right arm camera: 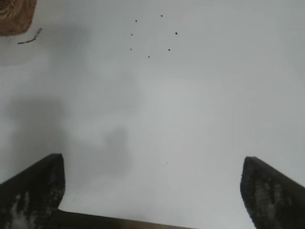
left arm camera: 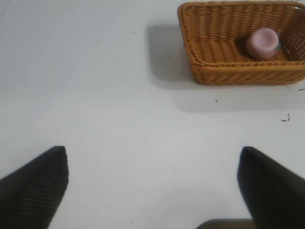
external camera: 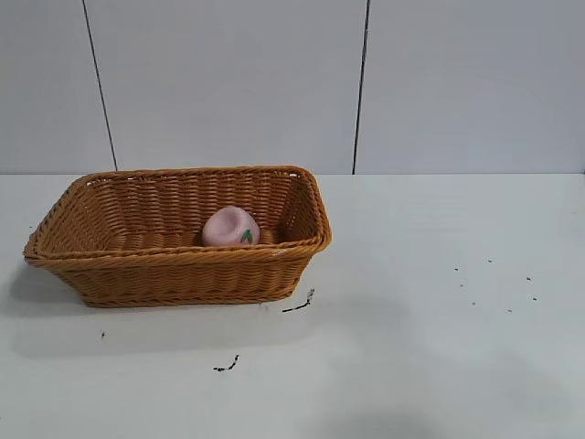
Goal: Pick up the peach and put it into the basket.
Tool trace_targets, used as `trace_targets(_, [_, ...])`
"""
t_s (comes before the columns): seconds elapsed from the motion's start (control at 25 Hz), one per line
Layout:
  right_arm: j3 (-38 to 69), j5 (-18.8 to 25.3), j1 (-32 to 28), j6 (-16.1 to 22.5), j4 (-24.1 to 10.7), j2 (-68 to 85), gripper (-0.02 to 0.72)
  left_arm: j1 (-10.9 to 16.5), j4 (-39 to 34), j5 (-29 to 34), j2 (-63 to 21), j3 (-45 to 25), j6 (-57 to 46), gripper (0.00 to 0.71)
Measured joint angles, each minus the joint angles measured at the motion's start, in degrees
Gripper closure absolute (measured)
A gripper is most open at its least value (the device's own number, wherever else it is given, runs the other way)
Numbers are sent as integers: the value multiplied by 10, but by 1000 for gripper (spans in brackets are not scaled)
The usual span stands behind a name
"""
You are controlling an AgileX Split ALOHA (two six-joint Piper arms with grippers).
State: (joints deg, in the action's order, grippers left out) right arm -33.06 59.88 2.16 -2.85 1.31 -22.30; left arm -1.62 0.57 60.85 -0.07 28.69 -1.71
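The pale pink peach (external camera: 230, 227) lies inside the orange-brown wicker basket (external camera: 119, 272), near its right end, with its green leaf mark facing front. It also shows in the left wrist view (left arm camera: 262, 43), inside the basket (left arm camera: 224, 71). My left gripper (left arm camera: 152, 157) is open and empty above bare table, well away from the basket. My right gripper (right arm camera: 150, 162) is open and empty above bare table, with only a corner of the basket (right arm camera: 14, 16) in its view. Neither gripper shows in the exterior view.
The white table (external camera: 439, 366) carries small dark specks (external camera: 494, 283) at the right and two dark scraps (external camera: 299, 304) in front of the basket. A grey panelled wall stands behind.
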Motion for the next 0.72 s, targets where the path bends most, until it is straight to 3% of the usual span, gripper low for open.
trace_targets(0.44, [47,-10,0,3,1,201,8,0,0,0,0,0,0,17])
trace_targets(0.72, [47,-9,0,6,1,226,8,0,0,0,0,0,0,17])
